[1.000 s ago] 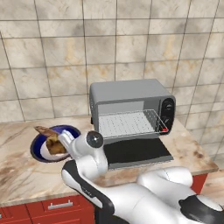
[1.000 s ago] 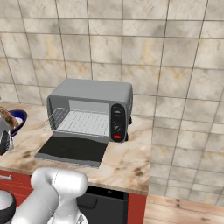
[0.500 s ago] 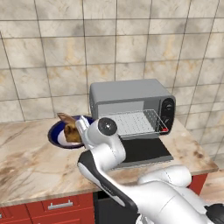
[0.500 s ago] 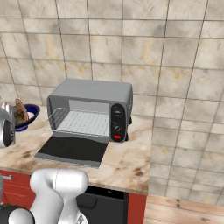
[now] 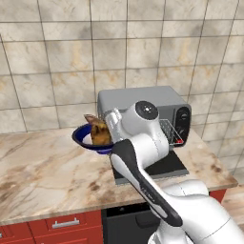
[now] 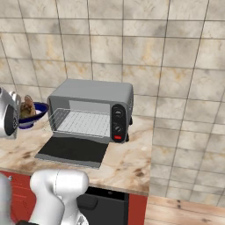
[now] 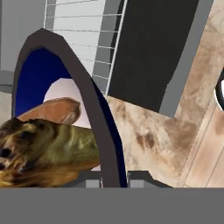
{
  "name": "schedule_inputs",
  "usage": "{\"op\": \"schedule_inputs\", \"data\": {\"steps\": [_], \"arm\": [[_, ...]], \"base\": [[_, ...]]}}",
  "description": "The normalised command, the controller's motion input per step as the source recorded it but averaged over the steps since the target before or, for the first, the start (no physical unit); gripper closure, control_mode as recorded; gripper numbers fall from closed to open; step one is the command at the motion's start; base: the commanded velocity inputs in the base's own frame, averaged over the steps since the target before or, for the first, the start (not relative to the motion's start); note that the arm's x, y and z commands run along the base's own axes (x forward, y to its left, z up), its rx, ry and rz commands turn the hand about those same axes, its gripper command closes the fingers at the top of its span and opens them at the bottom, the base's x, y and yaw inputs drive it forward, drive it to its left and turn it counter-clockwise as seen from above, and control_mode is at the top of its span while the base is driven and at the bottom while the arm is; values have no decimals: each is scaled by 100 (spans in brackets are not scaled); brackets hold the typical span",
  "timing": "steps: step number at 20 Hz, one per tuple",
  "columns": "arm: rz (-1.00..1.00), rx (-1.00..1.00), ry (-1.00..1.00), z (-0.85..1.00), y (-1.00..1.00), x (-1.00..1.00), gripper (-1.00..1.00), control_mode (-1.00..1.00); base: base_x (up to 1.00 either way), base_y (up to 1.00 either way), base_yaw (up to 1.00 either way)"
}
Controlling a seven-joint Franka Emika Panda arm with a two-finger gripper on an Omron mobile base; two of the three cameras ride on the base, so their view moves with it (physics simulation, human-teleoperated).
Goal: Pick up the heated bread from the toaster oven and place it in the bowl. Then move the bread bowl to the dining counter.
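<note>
Jaws pinch the rim of the bowl (image 7: 94, 109), lifted above the counter (image 5: 43, 167). Bread (image 5: 99, 132) sits inside, beside the open toaster oven (image 6: 94, 110).

Even, shadowless rendered light, flat soft textures, no glare, hand view's close bread (image 7: 48, 148) coarse and blurry

The bowl (image 7: 98, 118) stands edge-on, its dark rim arching from the bottom centre up and left, with blue wall and white inside. Golden-brown bread (image 7: 43, 151) lies in it at lower left. Beyond: the toaster oven's wire rack (image 7: 78, 33), its black open door (image 7: 153, 52) and marbled counter (image 7: 153, 135)
</note>
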Motion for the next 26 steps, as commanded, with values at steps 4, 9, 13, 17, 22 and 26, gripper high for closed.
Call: {"op": "schedule_inputs", "data": {"steps": [4, 9, 13, 17, 22, 26], "arm": [[-4, 15, -1, 5, -74, -39, 100, -100], [-1, 9, -15, 0, -57, -12, 100, -100], [0, 7, -22, 0, -43, -1, 100, -100], [0, 0, 0, 0, 0, 0, 100, -100], [0, 0, 0, 0, 0, 0, 100, -100], [0, 0, 0, 0, 0, -2, 100, 100]], "base": [[0, 0, 0], [0, 0, 0], [0, 0, 0], [0, 0, 0], [0, 0, 0], [-11, -12, 2]]}}
